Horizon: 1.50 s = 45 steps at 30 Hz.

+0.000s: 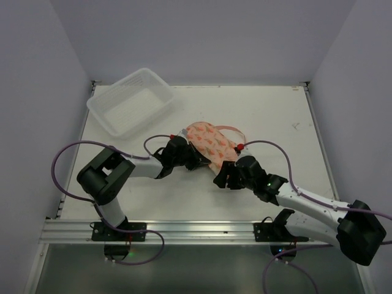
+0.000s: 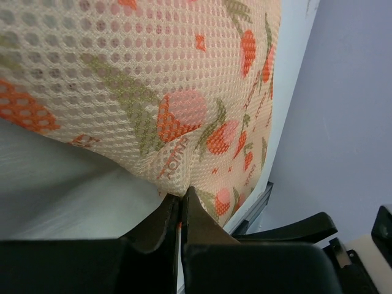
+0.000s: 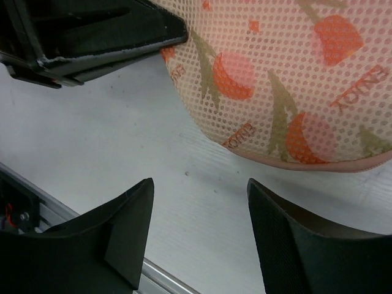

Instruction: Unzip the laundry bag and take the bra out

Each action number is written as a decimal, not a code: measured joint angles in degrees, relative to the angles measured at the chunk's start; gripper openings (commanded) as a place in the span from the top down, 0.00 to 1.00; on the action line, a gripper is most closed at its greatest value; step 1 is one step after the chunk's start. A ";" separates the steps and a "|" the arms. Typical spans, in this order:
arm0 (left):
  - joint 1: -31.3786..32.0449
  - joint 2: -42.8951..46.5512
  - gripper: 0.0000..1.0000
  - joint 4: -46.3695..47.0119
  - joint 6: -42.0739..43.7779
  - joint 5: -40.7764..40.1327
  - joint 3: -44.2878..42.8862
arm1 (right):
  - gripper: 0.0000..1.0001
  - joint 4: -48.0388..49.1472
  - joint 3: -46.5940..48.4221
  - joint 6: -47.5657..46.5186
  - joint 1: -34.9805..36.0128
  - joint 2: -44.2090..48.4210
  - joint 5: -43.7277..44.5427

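Two grippers flank the laundry bag (image 1: 211, 144) on the table (image 1: 275, 116): the left gripper (image 2: 182, 197), fingers pressed together on the bag's near edge, should hold that pinch firm while the right gripper (image 3: 200, 184), fingers spread just short of the fabric, seeks the zip pull.

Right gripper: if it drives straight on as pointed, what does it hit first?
Most likely the peach-pink mesh laundry bag with red-and-green prints, at its near edge, ahead of the open right gripper. Depth is unclear: if pitched down, the white table could come first.
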<state>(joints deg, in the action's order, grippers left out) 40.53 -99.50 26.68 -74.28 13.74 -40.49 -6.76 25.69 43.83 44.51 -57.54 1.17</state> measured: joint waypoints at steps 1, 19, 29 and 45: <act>0.00 0.11 1.00 -1.90 -0.26 0.02 -0.83 | 0.37 0.57 0.00 0.09 0.90 -1.25 1.09; 0.00 1.92 1.00 -17.81 -4.20 1.11 -6.69 | 0.43 10.93 0.00 -1.05 3.87 -11.91 6.97; -0.04 2.62 1.00 -20.68 -4.11 1.18 -8.52 | 0.63 13.60 0.13 -3.58 3.96 -14.10 8.44; -1.57 2.67 1.00 -23.02 -2.34 2.54 -9.25 | 1.00 13.60 0.22 -5.57 4.04 -13.03 8.61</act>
<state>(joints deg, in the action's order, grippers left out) 38.96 -96.84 3.66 -76.62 16.27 -49.74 6.83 25.91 38.26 48.56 -70.57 9.78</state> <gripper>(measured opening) 0.015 0.012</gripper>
